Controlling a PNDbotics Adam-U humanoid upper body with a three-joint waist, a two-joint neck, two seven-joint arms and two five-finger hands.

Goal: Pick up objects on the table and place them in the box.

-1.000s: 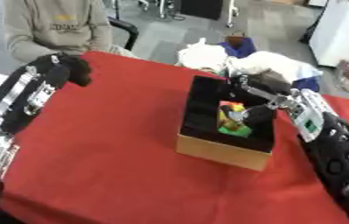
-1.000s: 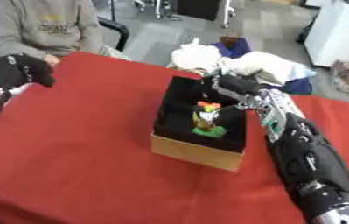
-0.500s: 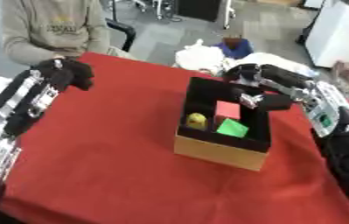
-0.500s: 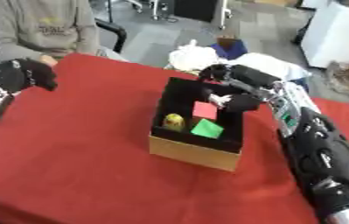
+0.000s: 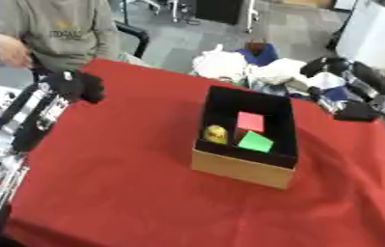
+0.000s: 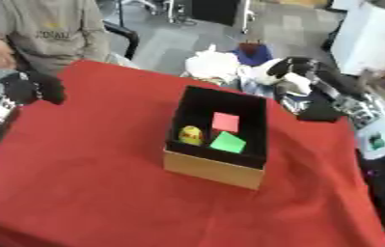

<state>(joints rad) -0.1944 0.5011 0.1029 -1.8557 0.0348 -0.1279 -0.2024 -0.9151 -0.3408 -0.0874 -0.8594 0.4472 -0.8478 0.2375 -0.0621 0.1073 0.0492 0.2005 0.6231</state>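
Hovering beyond the box's (image 5: 244, 170) far right corner, the right hand (image 6: 301, 77) looks open and holds nothing, its load seemingly dropped, since red (image 5: 249, 121), green (image 5: 255, 142) and yellow (image 5: 215, 133) pieces lie inside, while the left hand (image 5: 75, 85) waits curled at the counter's (image 5: 111, 183) far left edge.

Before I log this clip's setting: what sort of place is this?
Probably a lab or office workspace: a table with a red cloth holds a cardboard box, beyond it a grey carpeted floor and an office chair.
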